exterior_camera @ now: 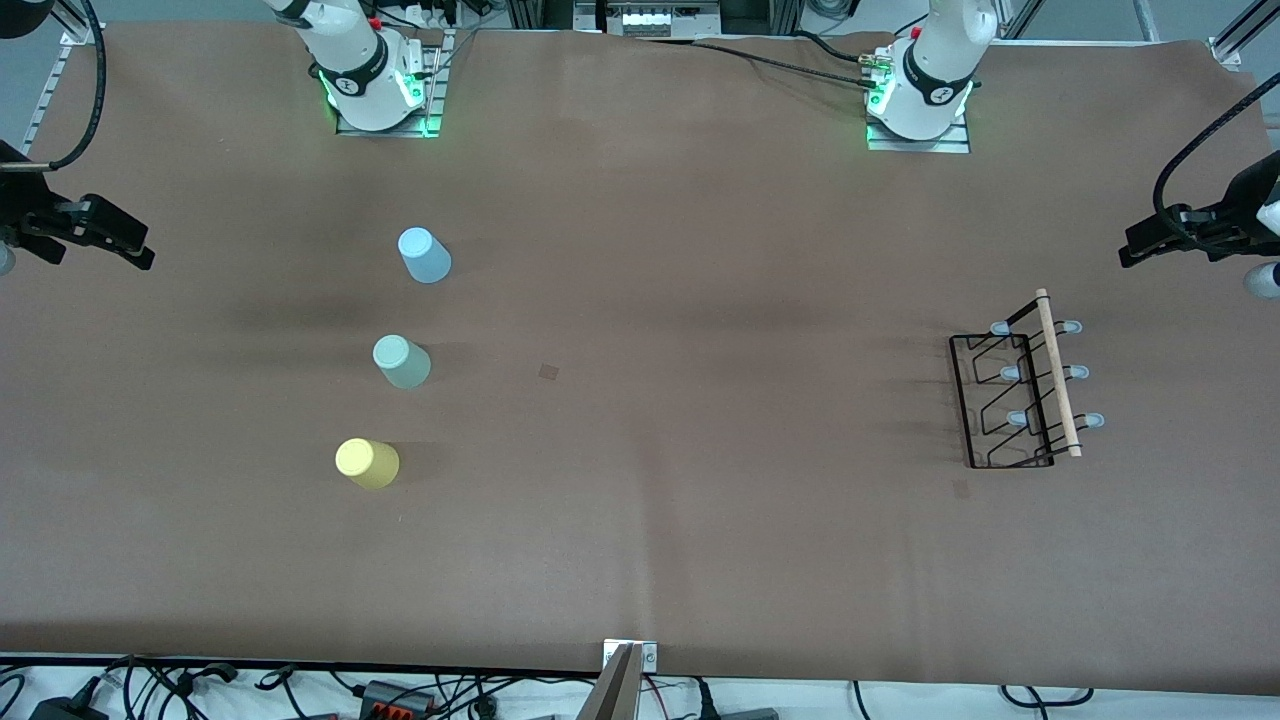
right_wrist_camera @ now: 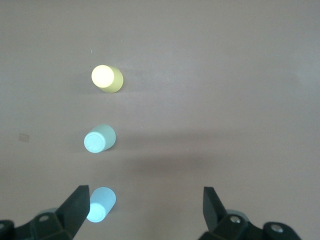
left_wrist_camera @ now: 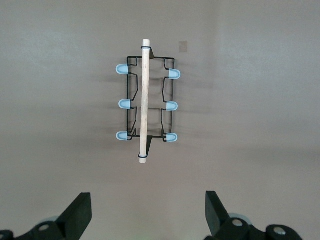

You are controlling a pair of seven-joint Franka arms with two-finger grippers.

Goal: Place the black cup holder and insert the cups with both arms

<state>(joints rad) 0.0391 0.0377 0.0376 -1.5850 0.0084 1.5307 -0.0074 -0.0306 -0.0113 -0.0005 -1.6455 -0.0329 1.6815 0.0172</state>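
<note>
Yellow cup [exterior_camera: 367, 463] is sitting nearest the front camera, upside down on the brown tabletop [exterior_camera: 660, 420] toward the right arm's end, with the pale green cup [exterior_camera: 401, 361] farther back and the pale blue cup [exterior_camera: 424, 255] farthest, all three well apart in a row. Toward the left arm's end, the black cup holder [exterior_camera: 1022, 392] is lying on the tabletop, its wooden rod handle [exterior_camera: 1057, 372] uppermost and its prongs empty. Nothing is being held yet, so the task looks to be only starting. The left gripper [left_wrist_camera: 147, 212] is hovering with jaws released over the tabletop beside the holder; the right gripper [right_wrist_camera: 145, 210] is hanging likewise, jaws spread and empty, by the blue cup. Next, I judge, the left arm is needing to descend onto the handle and carry the holder toward the middle.
</note>
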